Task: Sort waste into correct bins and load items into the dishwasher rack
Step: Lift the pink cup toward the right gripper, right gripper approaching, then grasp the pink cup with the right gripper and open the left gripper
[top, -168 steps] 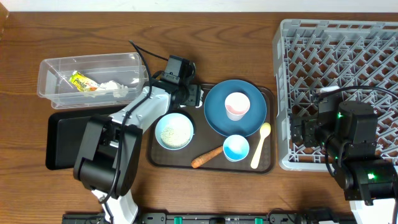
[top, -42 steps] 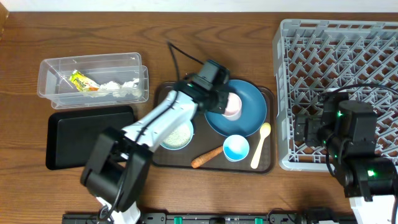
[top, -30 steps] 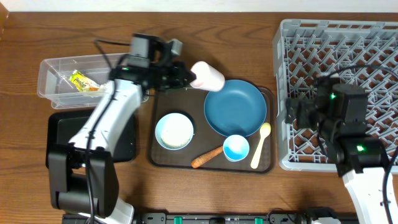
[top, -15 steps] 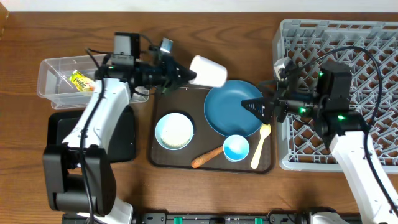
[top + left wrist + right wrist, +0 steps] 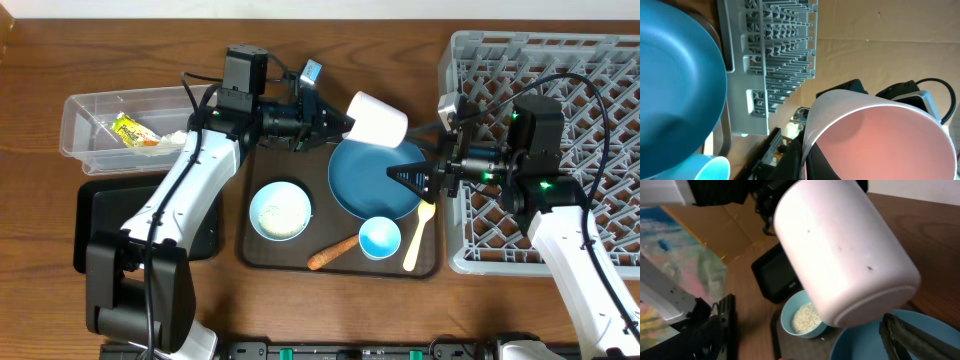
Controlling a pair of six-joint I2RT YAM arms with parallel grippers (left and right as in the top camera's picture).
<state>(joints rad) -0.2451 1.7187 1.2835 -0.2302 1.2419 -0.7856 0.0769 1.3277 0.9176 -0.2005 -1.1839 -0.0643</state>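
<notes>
left claw (image 5: 345,123): closed on the rim of the pink-lined white cup (image 5: 378,118). the cup is held clear of the worktop (image 5: 100,50), tipped on its side, over the upper edge of the dark-blue plate (image 5: 375,190). in the left wrist view the cup's pink inside faces the camera, with the rack behind it.

right claw (image 5: 403,175): fingers (image 5: 905,337) spread wide, holding nothing. it sits over the right side of the plate, just beside the cup in the overhead view. in the right wrist view the cup's white wall and base fill the frame ahead of the fingers. no contact with the cup is visible.

brown serving tray (image 5: 262,255): carries the plate and the pale-blue bowl (image 5: 280,210). the bowl stands left of the plate and holds white rice-like bits. the blue-lined cup (image 5: 380,237) stands upright at the plate's lower edge. the carrot piece (image 5: 332,253) lies between bowl and blue-lined cup. the cream spoon (image 5: 418,232) lies near the tray's right edge.

clear tub (image 5: 90,115): upper left, holding the yellow-green wrapper (image 5: 130,130) and white paper wads (image 5: 185,137). the black tray (image 5: 100,225) lies just in front of it, partly hidden by the left arm.

dishwasher rack (image 5: 560,60): far right of the worktop, with the right arm reaching out over its left wall.
</notes>
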